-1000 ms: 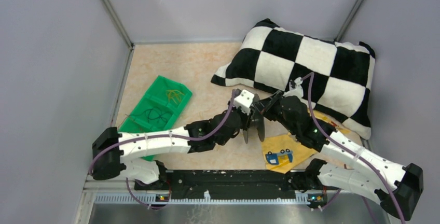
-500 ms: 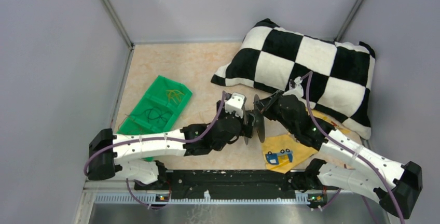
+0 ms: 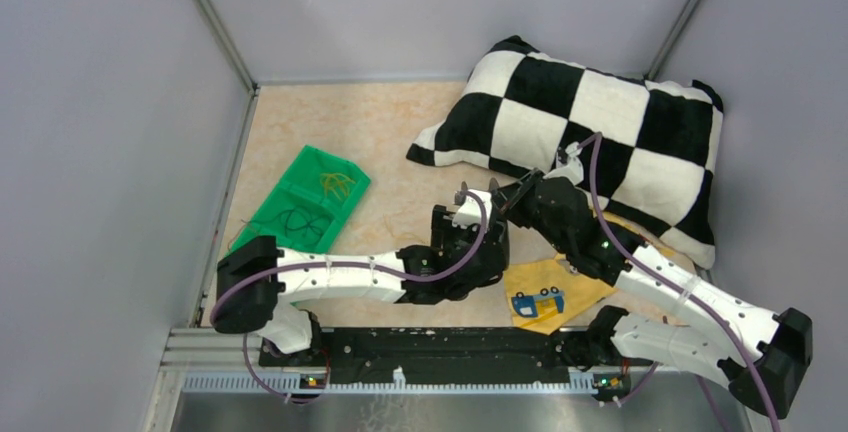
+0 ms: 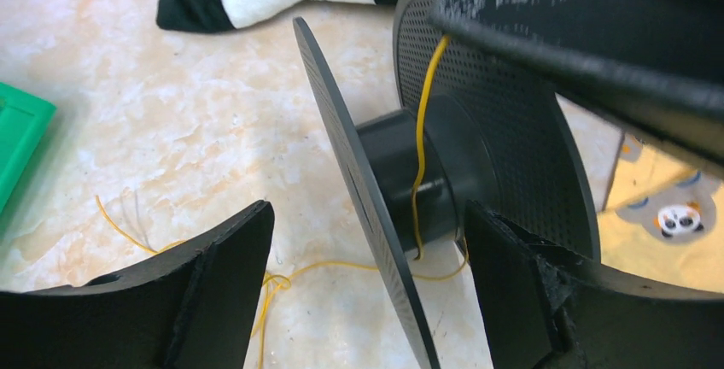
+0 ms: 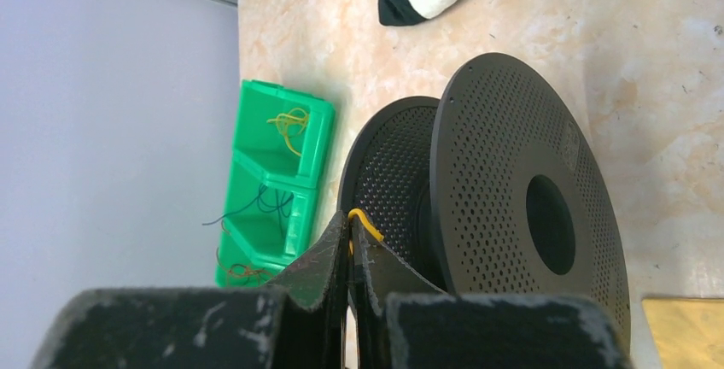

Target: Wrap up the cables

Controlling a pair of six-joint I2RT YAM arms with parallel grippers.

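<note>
A black spool (image 4: 388,160) stands on its flange edges on the tabletop; it also shows in the right wrist view (image 5: 512,207). The thin yellow cable (image 4: 418,130) runs over the hub, then trails across the floor to a small tangle (image 4: 269,284). My left gripper (image 4: 367,215) is open, its fingers (image 4: 213,284) straddling the spool's near flange without touching it. My right gripper (image 5: 350,224) is shut on the cable's upper end (image 5: 365,222) just above the spool. In the top view the left wrist (image 3: 470,227) covers most of the spool, and the right gripper (image 3: 505,197) is beside it.
A green divided bin (image 3: 300,212) holding other wire bundles lies at the left. A black-and-white checkered pillow (image 3: 590,132) fills the back right. A yellow cloth (image 3: 545,287) with a blue print lies under the right arm. Grey walls enclose the table.
My left arm has come down and turned, so its wrist now covers the spool and its open fingers straddle the flange. My right gripper has stayed in place.
</note>
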